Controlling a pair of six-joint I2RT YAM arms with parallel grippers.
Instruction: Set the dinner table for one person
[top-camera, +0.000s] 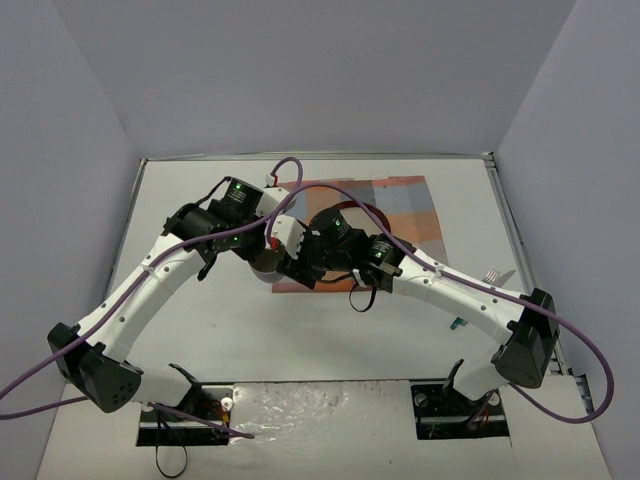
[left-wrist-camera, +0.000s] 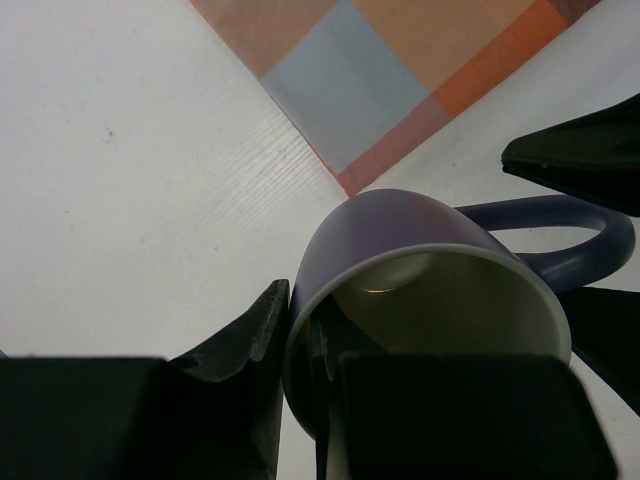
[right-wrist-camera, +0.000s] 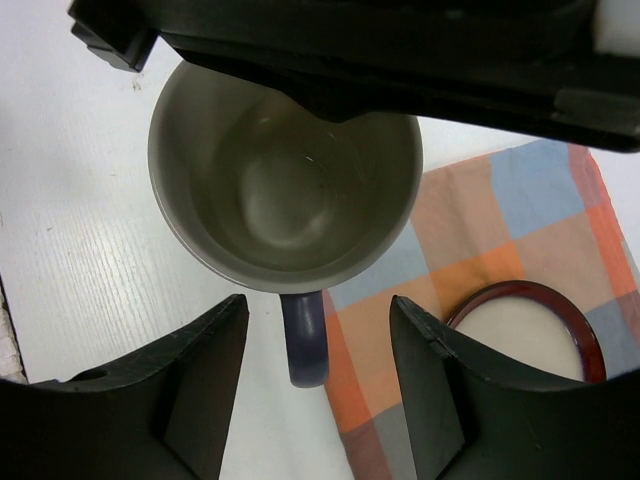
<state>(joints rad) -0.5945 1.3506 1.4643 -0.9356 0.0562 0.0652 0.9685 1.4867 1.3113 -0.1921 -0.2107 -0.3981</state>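
White dinner table surface (top-camera: 250, 330) carries a plaid mat (right-wrist-camera: 520, 200) with a plate (right-wrist-camera: 520, 288) on it. The mug (right-wrist-camera: 285, 190) is at the mat's corner, left jaws clenched on its rim, right jaws released astride its handle (right-wrist-camera: 305, 345). Cutlery likely remains.

The white table (top-camera: 200, 340) had thin metal rails along its edges. A plaid mat (top-camera: 405, 205) lay flat on its far middle. The left gripper held a mug (right-wrist-camera: 285, 180) above the mat's near-left corner, and a small pale fork (top-camera: 497, 272) lay near the right rail.
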